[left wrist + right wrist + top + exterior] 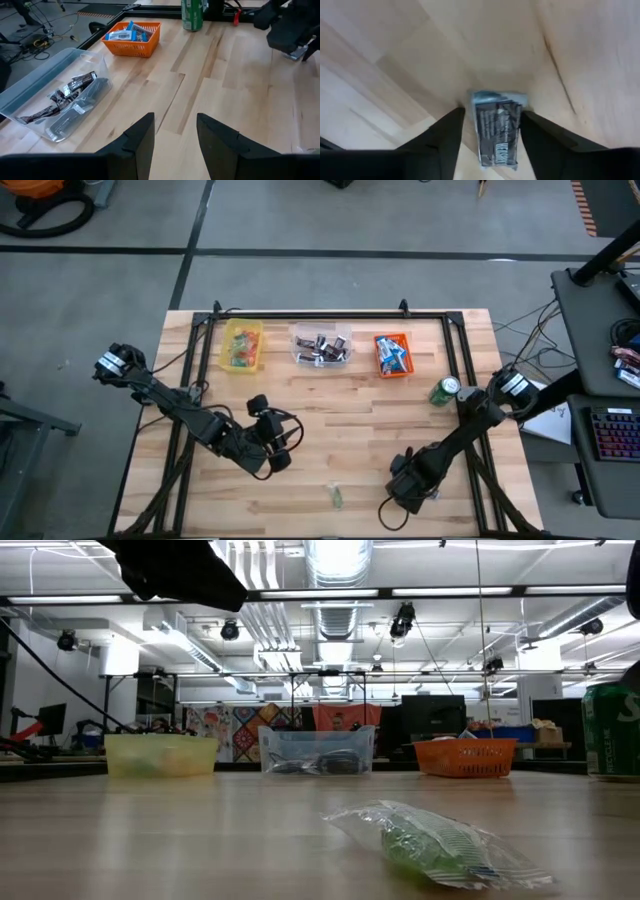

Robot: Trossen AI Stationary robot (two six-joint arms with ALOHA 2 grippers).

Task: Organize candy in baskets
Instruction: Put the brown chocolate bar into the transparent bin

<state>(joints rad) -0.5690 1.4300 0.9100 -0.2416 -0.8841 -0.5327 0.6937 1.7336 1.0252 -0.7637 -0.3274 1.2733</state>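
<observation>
Three bins line the far side of the table [330, 430]: a yellow bin [242, 346] of small coloured sweets, a clear bin [321, 346] of dark wrapped pieces and an orange bin [393, 355] of blue-and-white bars, with a green can [444, 390] just right of the orange one. Only the right wrist view shows what the overhead camera hides under the arm: a dark bar [496, 128] with pale lettering lies flat on the wood squarely between the right claw's [490, 134] two fingers, which stand spread on either side of it; whether they press the wrapper cannot be told. From above, that right claw [395, 502] sits low at the table's near edge, well apart from the bins. The low view alone gives a close look at a green sweet [435, 843] in clear crinkled wrap, lying loose near the front edge; overhead it is a small speck [337, 497] between the two arms, untouched. The left claw [175, 131] is released and empty, fingers apart, held over bare wood left of centre and facing the clear and orange bins.
</observation>
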